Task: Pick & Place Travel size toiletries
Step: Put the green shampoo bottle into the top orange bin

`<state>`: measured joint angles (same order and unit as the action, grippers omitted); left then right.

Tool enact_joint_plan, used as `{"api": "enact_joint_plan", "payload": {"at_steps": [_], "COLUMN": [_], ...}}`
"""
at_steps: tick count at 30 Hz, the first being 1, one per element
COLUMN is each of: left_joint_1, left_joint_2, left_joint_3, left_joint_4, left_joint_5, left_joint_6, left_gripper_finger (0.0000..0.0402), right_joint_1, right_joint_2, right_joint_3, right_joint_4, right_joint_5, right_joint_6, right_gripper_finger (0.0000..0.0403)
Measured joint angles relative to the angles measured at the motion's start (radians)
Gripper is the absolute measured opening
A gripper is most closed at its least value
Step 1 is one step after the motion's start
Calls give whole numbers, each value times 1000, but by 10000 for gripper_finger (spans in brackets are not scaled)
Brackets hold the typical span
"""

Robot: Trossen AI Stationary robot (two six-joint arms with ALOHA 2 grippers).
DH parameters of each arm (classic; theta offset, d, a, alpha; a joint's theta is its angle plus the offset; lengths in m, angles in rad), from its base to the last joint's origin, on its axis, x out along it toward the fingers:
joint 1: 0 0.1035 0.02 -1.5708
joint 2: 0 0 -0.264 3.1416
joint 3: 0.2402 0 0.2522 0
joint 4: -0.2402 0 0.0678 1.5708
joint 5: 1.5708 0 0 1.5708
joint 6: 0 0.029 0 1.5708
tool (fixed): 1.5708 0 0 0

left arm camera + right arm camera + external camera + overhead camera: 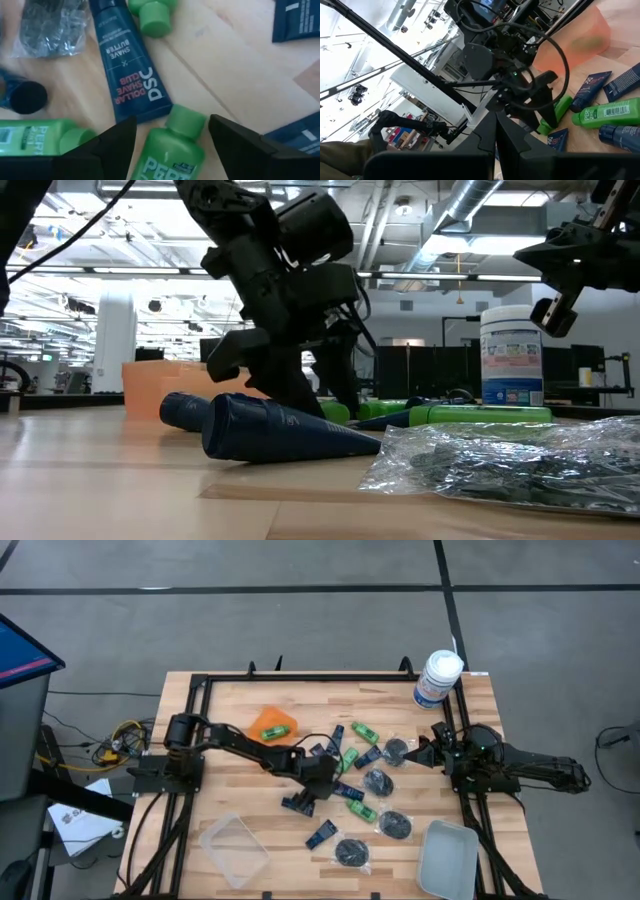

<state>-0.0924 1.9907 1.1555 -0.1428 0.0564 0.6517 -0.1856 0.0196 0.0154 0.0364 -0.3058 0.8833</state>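
Travel size toiletries lie scattered over the middle of the wooden table (250, 700): small bright green bottles, flat dark navy tubes, and black round pieces in clear crinkled packets. The left wrist view shows 1 green bottle (172, 145) with a round green cap and white lettering partly legible as "PERT", cap pointing away from the camera. It lies between the 2 dark fingers of the left gripper (172, 137), which stand spread wide on either side of it with bare wood visible in the gaps; no contact seen, nothing held. Just beyond the cap lies a navy tube (127, 65) printed "DOLLAR SHAVE CLUB SHAVE BUTTER", its flat crimped end nearest the bottle. A 2nd green bottle (42, 140) lies beside the left finger, and the body of a 3rd (152, 17) is cut off at the frame edge. A clear packet (47, 25) sits blurred in the far corner, contents hard to make out. In the high view the left gripper (318, 775) sits low over the centre of the cluster, hiding the bottle beneath it. The right gripper (425, 752) waits at the right side of the table, fingers closed together and empty. An orange bin (272, 725) holds 1 green bottle; a white canister (437, 678) stands at the far right corner.
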Motion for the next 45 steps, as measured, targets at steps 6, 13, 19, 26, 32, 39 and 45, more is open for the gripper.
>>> {"api": "enact_joint_plan", "payload": {"at_steps": [6,13,19,26,32,39,45], "left_joint_1": [-14,-5,-6,-6,-11,-3,14], "left_joint_2": [8,10,12,12,3,-69,-193], "left_joint_3": [0,-2,-4,-4,-6,-11,-9], "left_joint_4": [4,-5,-12,-13,-10,-17,57], "left_joint_5": [-33,-28,-26,-31,-62,-220,-239], "left_joint_6": [-1,-2,-5,-5,-5,-1,-3], "left_gripper_finger": [238,188,127,87,95,89,89], "right_joint_1": [0,0,0,0,0,0,0], "right_joint_2": [0,0,0,0,0,0,0], "right_joint_3": [0,0,0,0,0,0,0], "right_joint_4": [0,0,0,0,0,0,0], "right_joint_5": [0,0,0,0,0,0,0], "right_joint_6": [0,0,0,0,0,0,-1], "right_gripper_finger": [0,0,0,0,0,0,0]}}
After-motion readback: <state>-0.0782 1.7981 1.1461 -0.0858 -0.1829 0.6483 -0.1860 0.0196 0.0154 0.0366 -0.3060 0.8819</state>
